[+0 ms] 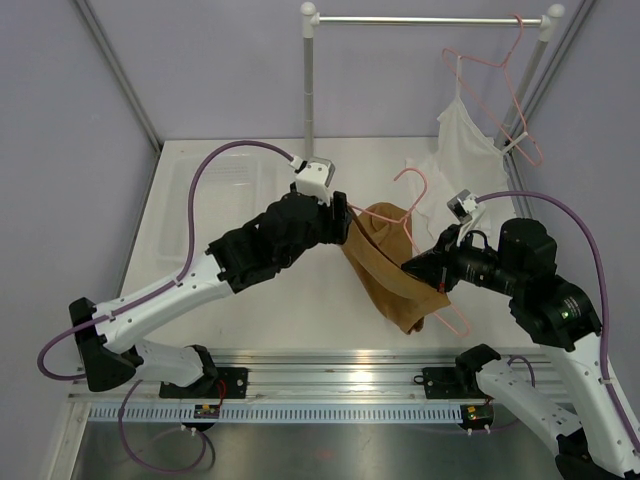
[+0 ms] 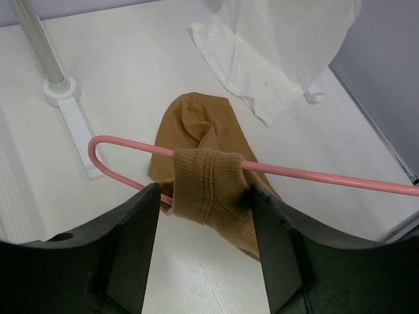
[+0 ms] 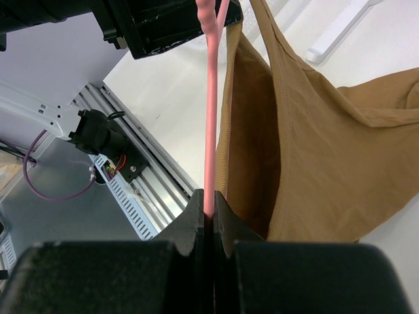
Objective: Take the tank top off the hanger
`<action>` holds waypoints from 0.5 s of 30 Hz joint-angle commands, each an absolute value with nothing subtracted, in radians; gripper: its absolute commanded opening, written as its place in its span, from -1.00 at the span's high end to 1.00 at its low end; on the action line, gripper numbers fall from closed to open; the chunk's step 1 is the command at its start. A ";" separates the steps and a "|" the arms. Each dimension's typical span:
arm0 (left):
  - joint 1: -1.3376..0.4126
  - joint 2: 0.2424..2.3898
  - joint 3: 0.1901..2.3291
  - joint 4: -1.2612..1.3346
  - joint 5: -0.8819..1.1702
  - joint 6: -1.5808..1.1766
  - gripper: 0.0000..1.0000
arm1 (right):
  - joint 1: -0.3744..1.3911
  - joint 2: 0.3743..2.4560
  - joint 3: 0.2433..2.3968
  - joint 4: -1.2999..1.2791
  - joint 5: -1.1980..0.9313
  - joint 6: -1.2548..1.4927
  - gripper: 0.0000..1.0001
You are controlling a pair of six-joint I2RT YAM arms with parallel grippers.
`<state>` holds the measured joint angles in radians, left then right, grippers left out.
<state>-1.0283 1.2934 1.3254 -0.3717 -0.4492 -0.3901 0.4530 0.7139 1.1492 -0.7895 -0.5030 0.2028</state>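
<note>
The tan-brown tank top (image 1: 385, 272) hangs bunched from the pink wire hanger (image 1: 414, 190), which is held tilted above the table. My right gripper (image 1: 412, 265) is shut on the hanger's wire; the right wrist view shows the wire (image 3: 209, 98) pinched between the closed jaws (image 3: 211, 196), with the top (image 3: 327, 144) draped beside it. My left gripper (image 1: 345, 215) is open. In the left wrist view its fingertips (image 2: 204, 196) stand on either side of a ribbed strap (image 2: 208, 171) looped over the hanger wire (image 2: 314, 174). The rest of the top (image 2: 196, 121) lies beyond.
A white strappy garment (image 1: 465, 140) hangs on a second pink hanger (image 1: 490, 75) from the rack rail (image 1: 430, 19) at the back right, its hem on the table (image 2: 275, 46). The rack post (image 1: 308, 80) and its foot (image 2: 59, 88) stand behind. A clear tray (image 1: 215, 185) sits back left.
</note>
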 commanded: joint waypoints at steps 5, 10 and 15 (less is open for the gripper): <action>-1.031 1.284 1.367 -0.331 -0.511 -0.380 0.50 | 0.460 0.712 1.155 -0.710 -0.542 0.207 1.00; -0.994 1.276 1.367 -0.374 -0.584 -0.396 1.00 | 0.460 0.695 1.149 -0.721 -0.523 0.196 1.00; -0.885 1.177 1.293 -0.386 -0.569 -0.429 1.00 | 0.460 0.686 1.144 -0.747 -0.494 0.176 1.00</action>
